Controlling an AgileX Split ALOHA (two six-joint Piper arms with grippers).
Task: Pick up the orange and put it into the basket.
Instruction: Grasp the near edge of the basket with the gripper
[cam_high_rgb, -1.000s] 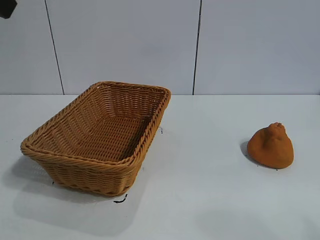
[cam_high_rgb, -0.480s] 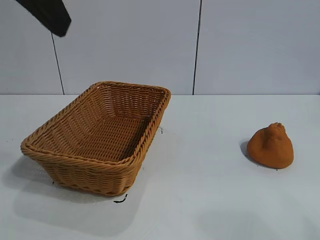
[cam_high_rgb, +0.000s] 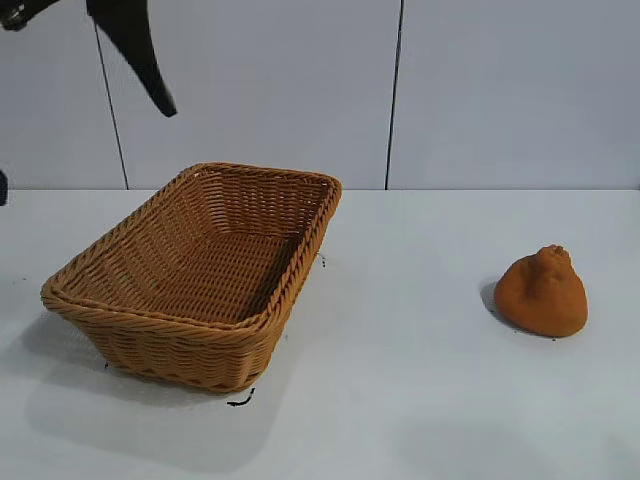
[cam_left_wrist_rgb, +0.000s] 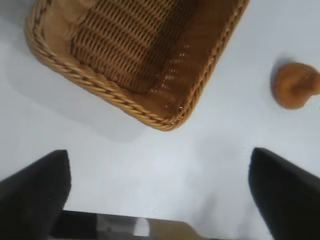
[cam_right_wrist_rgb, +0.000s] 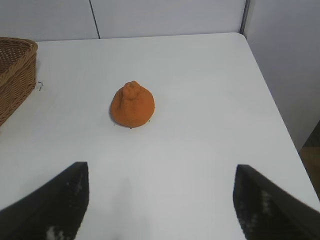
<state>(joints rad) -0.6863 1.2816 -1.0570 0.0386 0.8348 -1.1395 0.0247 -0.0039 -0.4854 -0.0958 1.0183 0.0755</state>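
Over on the right side of the table (cam_high_rgb: 400, 400) your orange (cam_high_rgb: 541, 291) sits knob-up, well apart from the basket (cam_high_rgb: 196, 270); your right gripper (cam_right_wrist_rgb: 160, 200), spread wide and empty, faces it squarely; the left gripper (cam_left_wrist_rgb: 160, 187), also agape, hangs high on the near side of the basket.

A tan-orange basket (cam_high_rgb: 200, 270) with a ribbed woven pattern and a braided rim. A matte orange-brown fruit (cam_high_rgb: 543, 291), plain and unmarked. A white table (cam_high_rgb: 420, 400) with small black marks near the basket. A pale grey wall (cam_high_rgb: 260, 90) with thin dark vertical seams.
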